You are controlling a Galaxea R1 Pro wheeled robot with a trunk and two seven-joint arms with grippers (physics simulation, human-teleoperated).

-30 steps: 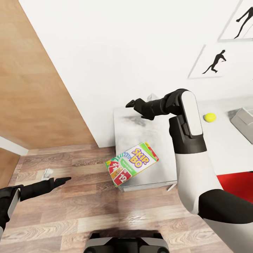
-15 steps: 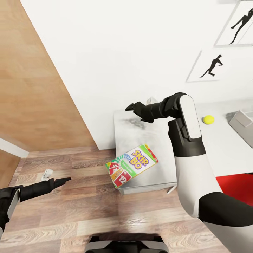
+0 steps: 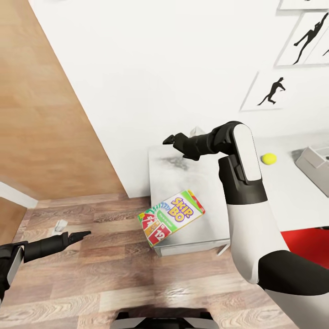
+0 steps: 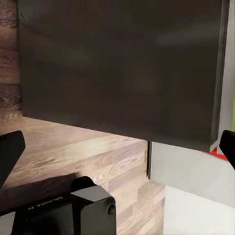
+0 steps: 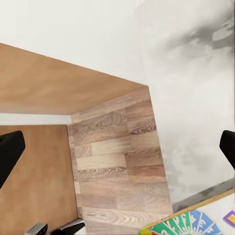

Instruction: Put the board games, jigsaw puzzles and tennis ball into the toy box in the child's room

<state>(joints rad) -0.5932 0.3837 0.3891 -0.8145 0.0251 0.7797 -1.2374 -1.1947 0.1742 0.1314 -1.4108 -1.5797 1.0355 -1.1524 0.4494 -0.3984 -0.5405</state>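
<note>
Pale grey-white table [image 3: 183, 173] taken as landmark. SKIP-BO board game [image 3: 171, 216] flat on table's near corner, one end overhanging edge above wood floor [image 3: 91, 274]. Tennis ball [image 3: 268, 158] further along table, well apart from game; grey toy box [image 3: 315, 162] beyond ball, at far side. Right gripper [image 3: 176, 140] raised above table's back edge, jaws parted, empty. Left gripper [image 3: 77, 236] low over floor, clear of table; fingertips spread wide in wrist view, nothing held.
</note>
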